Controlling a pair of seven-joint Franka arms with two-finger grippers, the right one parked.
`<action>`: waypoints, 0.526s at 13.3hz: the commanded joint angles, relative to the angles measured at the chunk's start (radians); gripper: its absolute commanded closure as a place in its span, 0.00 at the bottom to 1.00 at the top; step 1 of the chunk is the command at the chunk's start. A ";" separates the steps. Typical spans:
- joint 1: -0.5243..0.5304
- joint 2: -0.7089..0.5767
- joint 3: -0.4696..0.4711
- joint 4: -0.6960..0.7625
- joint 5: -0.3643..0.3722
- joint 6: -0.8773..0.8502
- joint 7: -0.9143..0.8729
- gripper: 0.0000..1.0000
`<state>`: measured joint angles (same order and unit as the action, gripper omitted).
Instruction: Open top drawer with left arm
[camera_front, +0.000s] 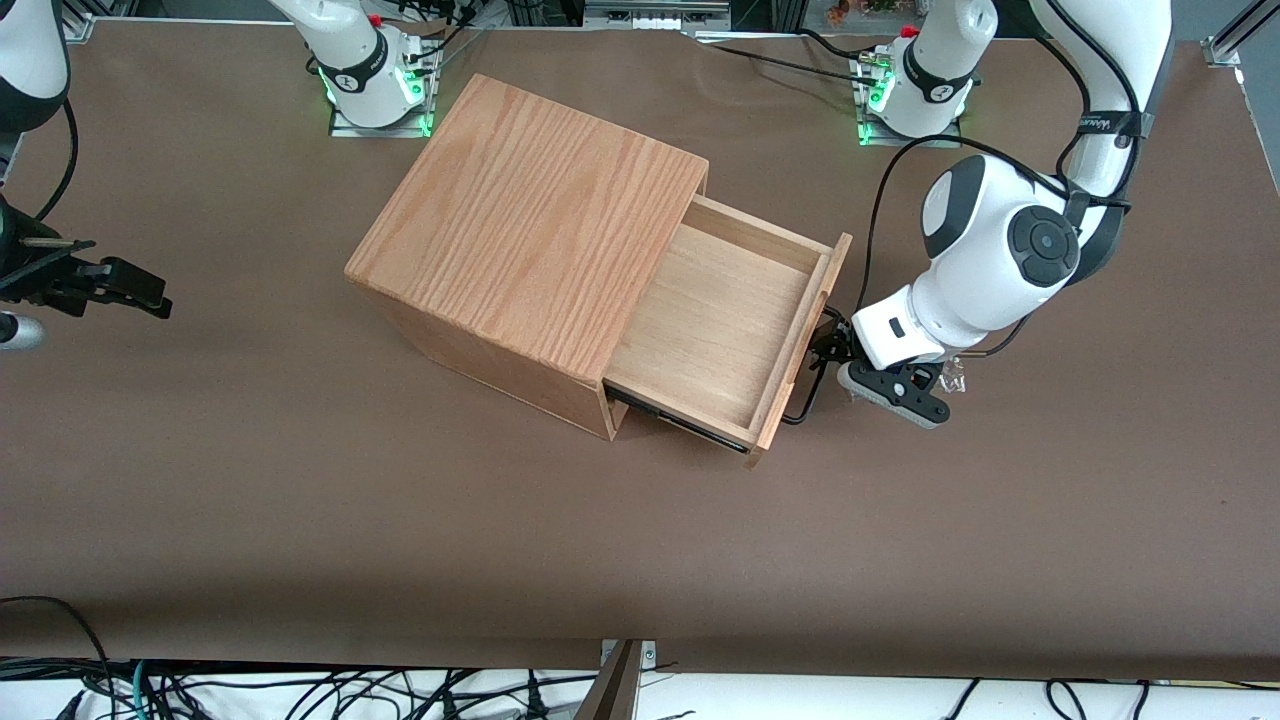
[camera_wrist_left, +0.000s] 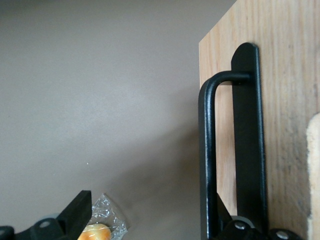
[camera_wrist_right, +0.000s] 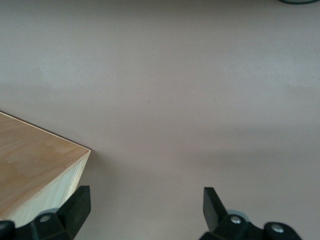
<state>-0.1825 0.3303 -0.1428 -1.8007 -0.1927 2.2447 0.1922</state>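
The top drawer (camera_front: 720, 320) of pale wood is pulled well out of the oak-grain box (camera_front: 530, 210), and its inside is bare. Its thin black wire handle (camera_front: 812, 395) runs across the drawer front (camera_wrist_left: 280, 100). The left arm (camera_front: 1000, 260) reaches down just in front of that drawer front. Its black gripper (camera_front: 835, 350) is at the handle and stands open. In the left wrist view the handle's bar (camera_wrist_left: 207, 160) runs down between the spread fingers, close against one fingertip (camera_wrist_left: 240, 227). The other fingertip (camera_wrist_left: 75, 217) is far off it, and the gripper (camera_wrist_left: 157, 225) has only bare table at its middle.
A small plastic-wrapped bread roll (camera_wrist_left: 95, 232) lies on the brown table (camera_front: 400, 520) beside the gripper, under the arm's wrist (camera_front: 950, 380). A corner of the box (camera_wrist_right: 35, 165) shows in the right wrist view. Cables hang along the table edge nearest the front camera.
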 joint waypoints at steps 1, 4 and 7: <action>-0.026 0.038 0.048 -0.002 0.142 0.095 -0.054 0.00; -0.026 0.032 0.043 0.003 0.066 0.092 -0.054 0.00; -0.026 0.026 0.043 0.007 0.035 0.069 -0.054 0.00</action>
<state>-0.1838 0.3320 -0.1364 -1.8030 -0.2184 2.2448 0.2061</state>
